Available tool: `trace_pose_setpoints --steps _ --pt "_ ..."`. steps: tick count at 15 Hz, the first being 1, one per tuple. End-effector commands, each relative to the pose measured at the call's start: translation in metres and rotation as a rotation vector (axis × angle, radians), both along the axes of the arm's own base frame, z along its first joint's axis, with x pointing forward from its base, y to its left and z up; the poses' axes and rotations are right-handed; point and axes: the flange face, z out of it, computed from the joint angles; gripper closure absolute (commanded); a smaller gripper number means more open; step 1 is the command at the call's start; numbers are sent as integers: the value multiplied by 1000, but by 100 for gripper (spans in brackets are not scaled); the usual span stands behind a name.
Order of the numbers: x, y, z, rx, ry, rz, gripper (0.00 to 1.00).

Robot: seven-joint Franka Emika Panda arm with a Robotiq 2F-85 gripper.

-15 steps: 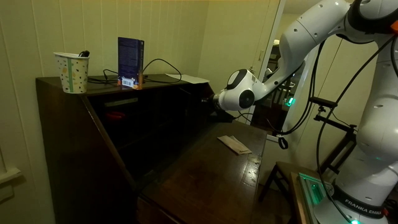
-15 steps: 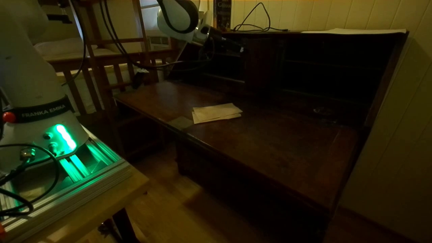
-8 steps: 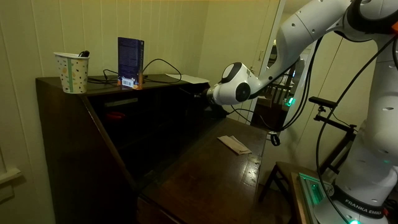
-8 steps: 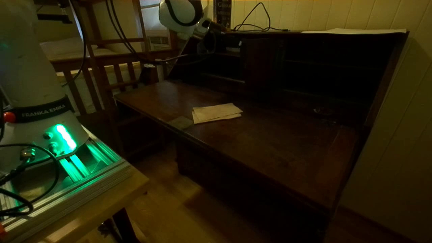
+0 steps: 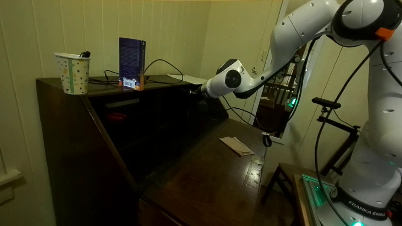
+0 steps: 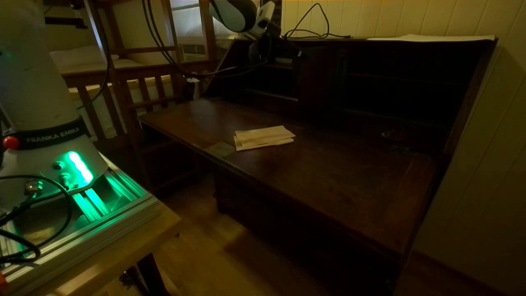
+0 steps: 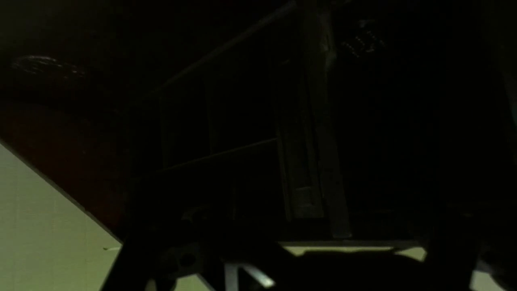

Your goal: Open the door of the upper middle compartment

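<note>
Dark reddish-brown wood, nearly black in shade, makes the flat upright door (image 6: 317, 82) of the middle compartment, set high in the slope-front wooden desk (image 6: 341, 172), just under its top, with shadowed open cubbies (image 6: 394, 90) to either side. Taller than wide, the door shows a dull red tint on its face in an exterior view, while its edges sink into gloom; whether it stands ajar cannot be told. At its upper corner, toward that picture's left, hangs the black gripper (image 6: 299, 53), pale at its tip, on the end of the white jointed arm (image 5: 221, 82); whether it touches the wood cannot be made out. Nor can I tell how far apart its jaws stand or whether they have hold of anything, the wrist view being too dark. That view does give a narrow ridged wooden strip (image 7: 297, 161) running alongside thin-edged shelved pigeonholes (image 7: 220, 154). On the desk's broad brown writing leaf (image 5: 204, 175) lies folded tan paper (image 5: 237, 146), seen in both exterior views, well apart from the gripper. Above, on the desk top, stand a navy-blue book (image 5: 129, 62), upright, and a white patterned paper cup (image 5: 73, 75) near a looped black cable (image 5: 161, 59).
</note>
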Motion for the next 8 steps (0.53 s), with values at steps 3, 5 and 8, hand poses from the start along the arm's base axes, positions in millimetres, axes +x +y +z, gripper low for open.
trace_pose_setpoints --steps 3,5,8 --pt "38 -40 -27 147 95 -155 0" --pt "40 -59 -33 225 108 -242 0" --pt "40 -93 -36 354 117 -394 0"
